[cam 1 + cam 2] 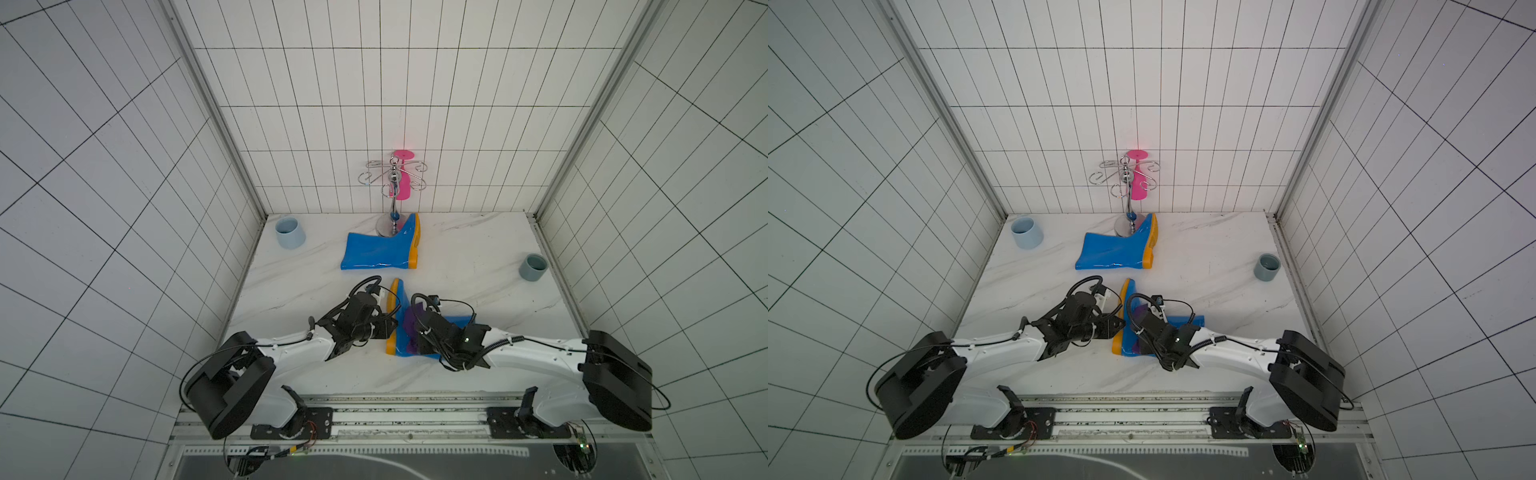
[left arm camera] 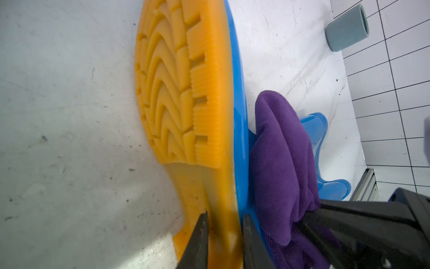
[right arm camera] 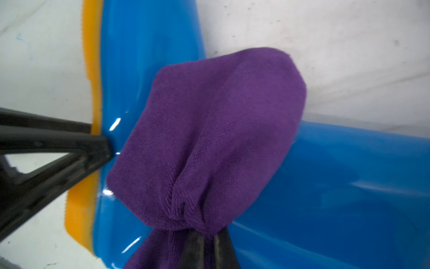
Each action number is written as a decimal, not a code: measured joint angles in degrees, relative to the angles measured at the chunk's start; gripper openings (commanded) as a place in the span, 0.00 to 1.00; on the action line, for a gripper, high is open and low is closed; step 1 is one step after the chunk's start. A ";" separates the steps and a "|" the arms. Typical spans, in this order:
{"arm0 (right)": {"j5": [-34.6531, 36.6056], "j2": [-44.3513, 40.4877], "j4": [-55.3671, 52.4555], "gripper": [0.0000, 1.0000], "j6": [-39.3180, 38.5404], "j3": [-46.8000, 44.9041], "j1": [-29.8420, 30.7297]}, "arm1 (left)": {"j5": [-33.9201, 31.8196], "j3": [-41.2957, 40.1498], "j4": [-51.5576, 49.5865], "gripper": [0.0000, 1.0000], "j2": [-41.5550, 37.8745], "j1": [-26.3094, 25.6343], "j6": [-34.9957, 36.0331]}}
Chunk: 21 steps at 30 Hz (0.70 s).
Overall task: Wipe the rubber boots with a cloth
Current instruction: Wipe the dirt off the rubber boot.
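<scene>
I see the near boot [image 1: 1185,321] lying on its side on the worktop [image 1: 478,257], between the two arms. Its orange sole [image 2: 176,93] faces the left arm and its shaft points toward the right arm. The left pincer [image 2: 224,240] is clamped on the heel end of this boot, with one finger on the tread side of the sole and the other on the blue side. The right pincer [image 3: 209,249] is closed tight on a bunched end of the cloth [image 3: 209,139]. The rest of the cloth lies on the blue upper, about where the foot meets the shaft, just beside the left pincer's finger. The far boot [image 1: 374,251] lies on its side further back on the worktop, and no arm is near it.

I judge that the step in hand is the wiping of the near boot, with the left arm holding it steady. The next move, I think, calls for dragging the cloth along the glossy blue surface with some pressure, toward the toe or down the shaft, while the left hold stays firm so the boot does not slide. The cloth should pass clear of the left finger. The far boot seems not yet done
</scene>
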 measured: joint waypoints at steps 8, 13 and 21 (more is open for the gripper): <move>0.20 -8.07 -7.63 0.00 -0.15 -3.87 -8.46 | 1.42 -0.44 0.50 0.16 -0.09 0.92 0.02; 0.59 -10.69 -12.74 0.00 -0.52 -5.55 -13.51 | 1.75 -0.79 0.28 0.16 -0.59 1.51 0.31; 1.73 -13.00 -17.38 0.00 -0.46 -8.81 -18.80 | 2.86 -1.18 -0.55 0.16 -1.49 2.78 1.14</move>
